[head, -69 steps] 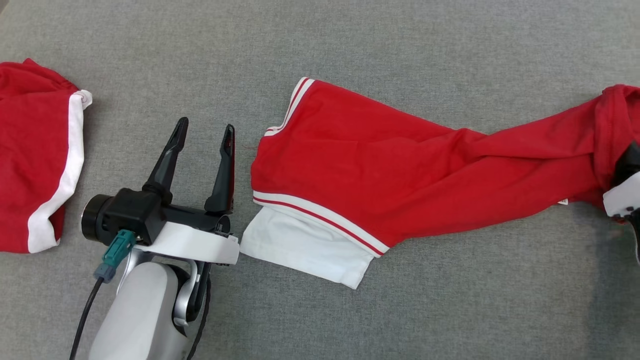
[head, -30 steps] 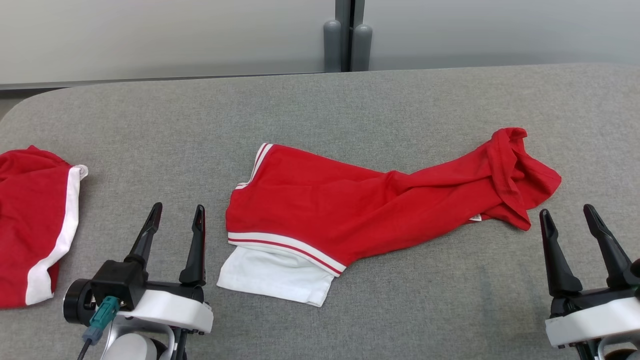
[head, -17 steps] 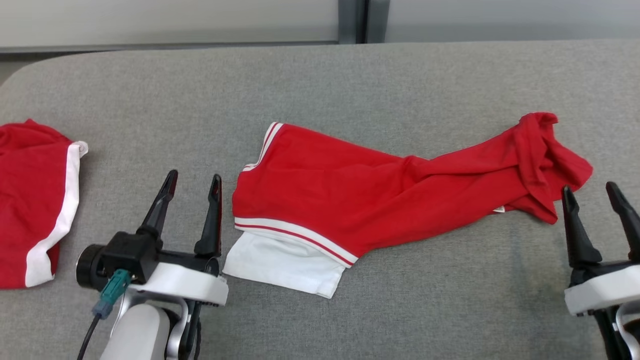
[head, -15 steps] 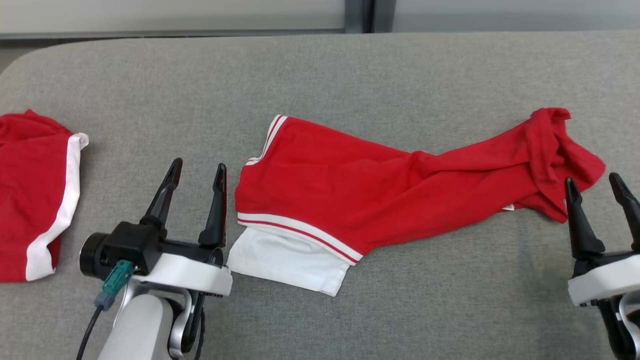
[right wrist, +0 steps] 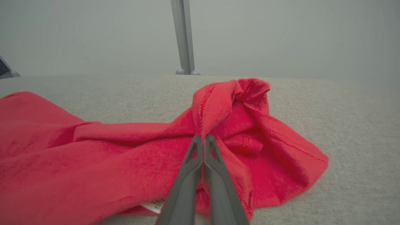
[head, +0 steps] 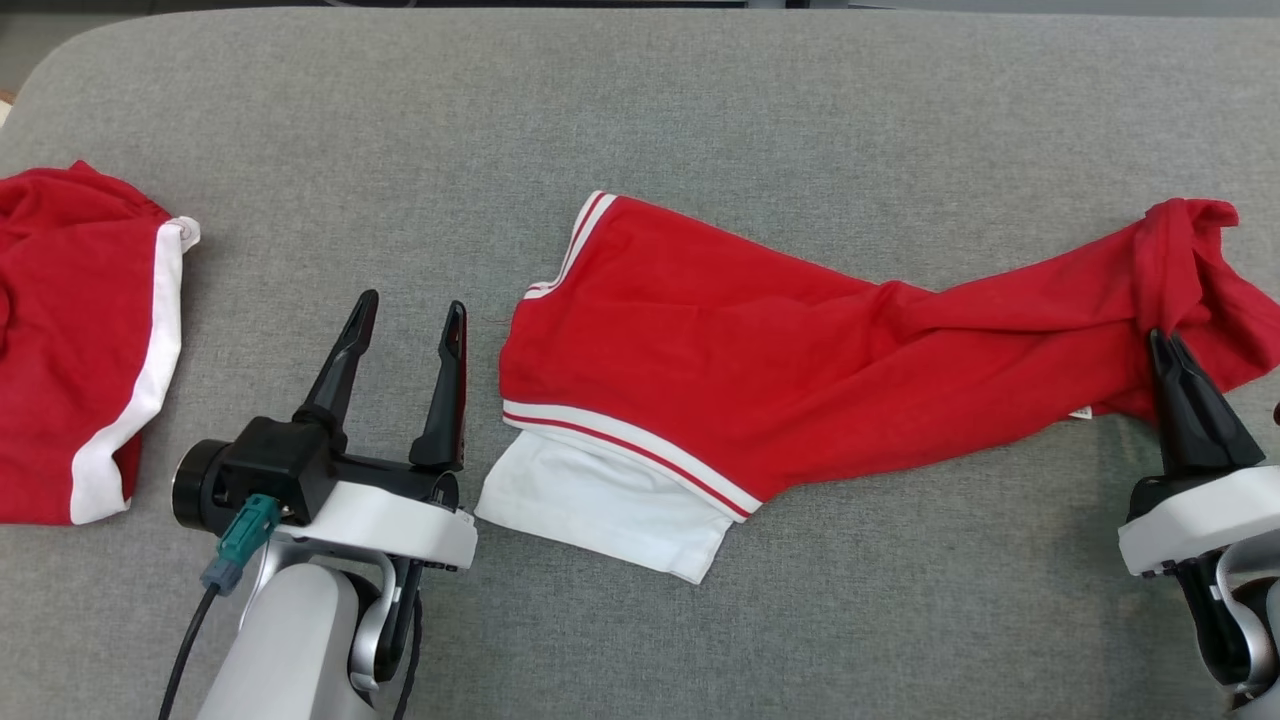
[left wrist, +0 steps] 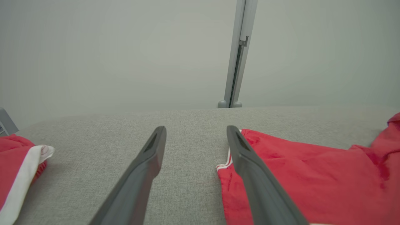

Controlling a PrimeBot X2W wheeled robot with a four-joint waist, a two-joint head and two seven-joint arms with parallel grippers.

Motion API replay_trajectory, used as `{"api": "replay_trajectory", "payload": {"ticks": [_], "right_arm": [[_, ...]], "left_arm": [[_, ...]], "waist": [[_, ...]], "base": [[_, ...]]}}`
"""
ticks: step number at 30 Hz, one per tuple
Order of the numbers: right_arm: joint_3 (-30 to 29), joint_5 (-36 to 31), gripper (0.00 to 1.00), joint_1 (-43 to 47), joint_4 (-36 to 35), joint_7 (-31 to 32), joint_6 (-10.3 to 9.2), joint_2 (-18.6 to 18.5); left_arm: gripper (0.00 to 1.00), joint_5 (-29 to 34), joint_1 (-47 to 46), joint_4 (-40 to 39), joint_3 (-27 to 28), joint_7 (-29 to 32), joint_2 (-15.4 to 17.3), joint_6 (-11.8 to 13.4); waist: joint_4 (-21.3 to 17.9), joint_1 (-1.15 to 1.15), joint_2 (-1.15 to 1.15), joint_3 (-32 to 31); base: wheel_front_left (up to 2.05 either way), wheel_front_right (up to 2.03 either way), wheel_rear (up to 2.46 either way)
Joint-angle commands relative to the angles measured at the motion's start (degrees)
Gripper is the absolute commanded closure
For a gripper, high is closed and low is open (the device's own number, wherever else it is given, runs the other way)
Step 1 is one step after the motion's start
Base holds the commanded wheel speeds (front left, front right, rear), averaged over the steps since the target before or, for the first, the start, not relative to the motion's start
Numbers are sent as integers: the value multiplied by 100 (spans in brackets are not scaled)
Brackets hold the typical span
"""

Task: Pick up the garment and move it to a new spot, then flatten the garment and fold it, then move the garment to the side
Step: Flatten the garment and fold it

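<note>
Garment (head: 800, 370), bunched end pinched between right gripper (head: 1163, 338) jaws.

Both arms look like the same build: left gripper (head: 412, 300) and right gripper (head: 1165, 338) each have 2 long, dark, tapered fingers (head: 340, 360) on a black block over a glossy white plate (head: 390, 515). The left forearm (head: 280, 650) is pale silver-grey, with a teal connector (head: 245, 522), a black cable (head: 183, 640) and a round black cap (head: 190, 485) on the side.

To my left, another red cloth (head: 70, 340) with a white band lies on the grey tabletop (head: 640, 100); pale wall (left wrist: 109, 53) behind.
</note>
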Motion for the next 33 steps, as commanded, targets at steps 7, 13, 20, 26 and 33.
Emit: {"api": "replay_trajectory", "payload": {"ticks": [7, 13, 20, 26, 33], "right_arm": [[-74, 122, 100, 366, -705, -311, -2, 68], [-346, 71, 100, 1008, -1901, -68, -2, 172], [-721, 75, 100, 1347, -3001, 408, -2, 210], [-893, 161, 100, 1136, -3028, 654, -2, 151], [-923, 345, 100, 596, -2407, 723, -2, -81]], "left_arm": [[0, 86, 88, -65, 160, -26, 69, -25], [0, 113, 212, -150, 281, -25, 98, 6], [0, 133, 198, -191, 306, -26, 88, -24], [0, 132, 86, -194, 238, -26, 21, -70], [0, 124, -90, -237, 151, -20, -89, -123]], "waist": [[-279, 0, 0, -212], [-494, 0, 0, -307], [-537, 0, 0, -325], [-340, 0, 0, -235], [35, 0, 0, 133]], "base": [[0, 0, 0], [0, 0, 0], [0, 0, 0], [0, 0, 0], [0, 0, 0]]}}
